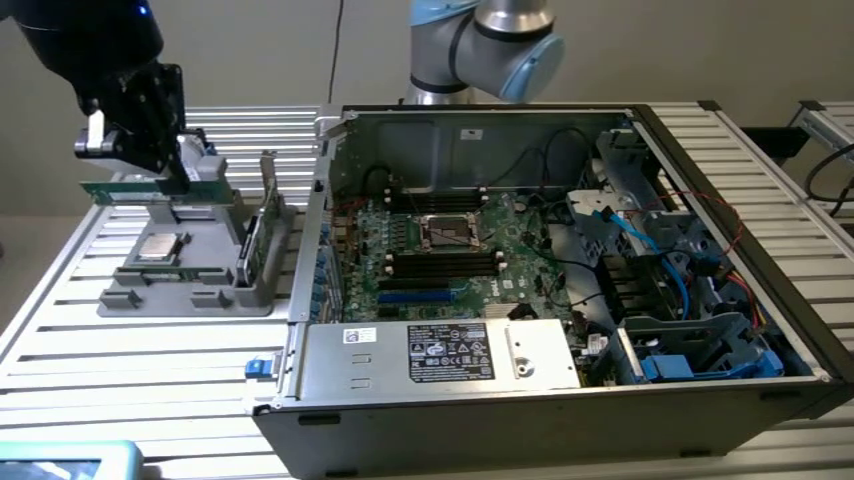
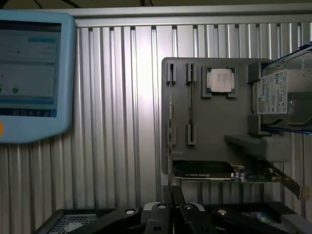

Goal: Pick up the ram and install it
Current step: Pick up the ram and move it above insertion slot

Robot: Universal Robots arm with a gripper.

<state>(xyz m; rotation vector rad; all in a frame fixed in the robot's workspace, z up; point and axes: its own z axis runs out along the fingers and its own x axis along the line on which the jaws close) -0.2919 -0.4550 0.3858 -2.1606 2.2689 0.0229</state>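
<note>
Slatted metal table (image 1: 134, 350) below; the black end effector (image 1: 167, 178) is pinched narrowly on the long green ram stick (image 1: 114, 190), just above the grey plastic holder (image 1: 187, 290). Gripped seemingly near one end, the stick may tilt or slip.

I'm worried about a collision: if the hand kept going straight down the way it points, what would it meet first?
Most likely the grey parts holder: the hand, shut on the ram, hangs above it, so the ram would touch first. How far is unclear.
</note>
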